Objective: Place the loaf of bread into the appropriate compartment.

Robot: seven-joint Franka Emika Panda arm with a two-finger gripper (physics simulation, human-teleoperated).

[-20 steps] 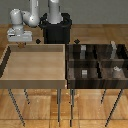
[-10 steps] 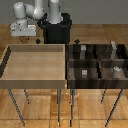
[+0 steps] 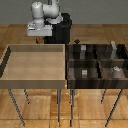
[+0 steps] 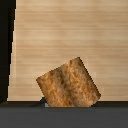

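- The gripper [image 3: 41,36] hangs over the far edge of the pale tray in the exterior view, but its fingers are too small and blurred to separate; whether it is spread or pressed together cannot be told.
- The loaf of bread [image 4: 68,84] shows plainly only in the wrist view: a mottled brown block, tilted on one corner, against pale wood grain. Its lower edge is cut off by a dark grey band across the picture.
- In the exterior view the loaf cannot be made out at all; whether it is held by the gripper or rests on the wood cannot be told.
- A black strip covers one side of the wrist view; what it is stays unclear.
- The wooden tray [image 3: 10,80] is a shallow light box on thin metal legs, at the exterior view's left.
- Touching it at the exterior view's right stands a dark compartment bin [image 3: 96,62], split into four sections by crossed walls, also on thin legs.
- Small grey blocks [image 3: 84,73] sit in the sections; their shapes are too coarse to name.
- The floor [image 3: 100,105] is warm brown wood planks.
- The robot's dark base [image 3: 63,33] stands behind the trays.
- No readable writing appears anywhere.
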